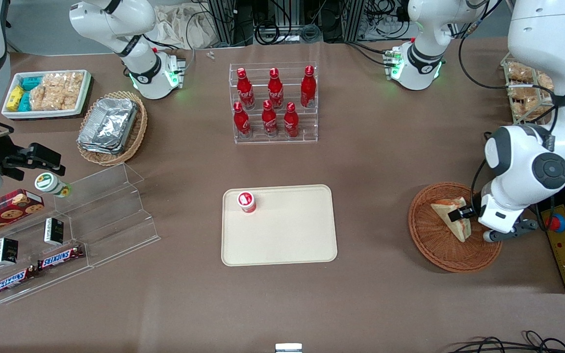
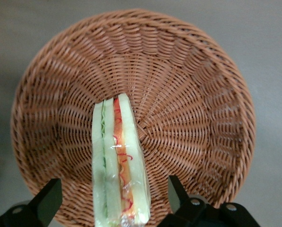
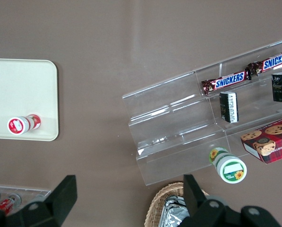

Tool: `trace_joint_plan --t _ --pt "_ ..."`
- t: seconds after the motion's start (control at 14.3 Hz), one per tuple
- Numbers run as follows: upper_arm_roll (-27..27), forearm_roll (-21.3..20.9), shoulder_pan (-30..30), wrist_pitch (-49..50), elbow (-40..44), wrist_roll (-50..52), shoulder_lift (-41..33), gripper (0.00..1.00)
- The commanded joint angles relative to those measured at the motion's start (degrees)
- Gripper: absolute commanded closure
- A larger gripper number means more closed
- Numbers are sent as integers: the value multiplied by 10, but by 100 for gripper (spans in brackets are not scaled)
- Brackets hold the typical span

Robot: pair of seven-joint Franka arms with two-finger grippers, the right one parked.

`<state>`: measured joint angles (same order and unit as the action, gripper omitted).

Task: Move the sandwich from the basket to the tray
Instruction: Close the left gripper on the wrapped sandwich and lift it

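The tray (image 1: 282,235) in the middle of the desk (image 1: 361,304) carries only a small red-capped cup (image 1: 246,201) near one corner; no sandwich has reached it, so the transfer itself is all still to do. Toward the working arm's end, well apart from the tray, the sandwich (image 1: 451,215) lies in the basket (image 1: 439,255), and the claw (image 1: 465,214) sits low over it, fingers spread to either side of the wedge and not yet pinching it, as the wrist view shows. The grasp looks about to begin; closing, lifting, carrying across and setting down remain.

Seen from the wrist, the sandwich (image 2: 119,165) rests on the woven floor of the basket (image 2: 192,85) with its cut face up: pale bread slices banding a green layer and a red-orange one, all under glossy clear wrap that may prove slippery between the fingers (image 2: 46,203).
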<state>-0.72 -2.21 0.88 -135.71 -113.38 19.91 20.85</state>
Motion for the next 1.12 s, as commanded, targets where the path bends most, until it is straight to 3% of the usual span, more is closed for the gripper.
trace_joint_plan --t 0.0,0.21,0.28,0.42,0.63,0.77,0.91,1.05 --pt "-5 -5 -2 -42 -19 49 11 0" --pt "-6 -6 -6 -49 -25 59 19 2" --pt "-6 -6 -6 -53 -27 59 19 7" --pt "-6 -6 -6 -52 -29 60 16 27" --pt "-6 -7 -1 -46 -41 61 -1 70" --pt "-6 -7 -1 -26 -41 61 -14 88" --pt "-8 -7 -6 1 -33 64 -31 98" --pt "-17 -7 -14 31 0 112 -38 100"
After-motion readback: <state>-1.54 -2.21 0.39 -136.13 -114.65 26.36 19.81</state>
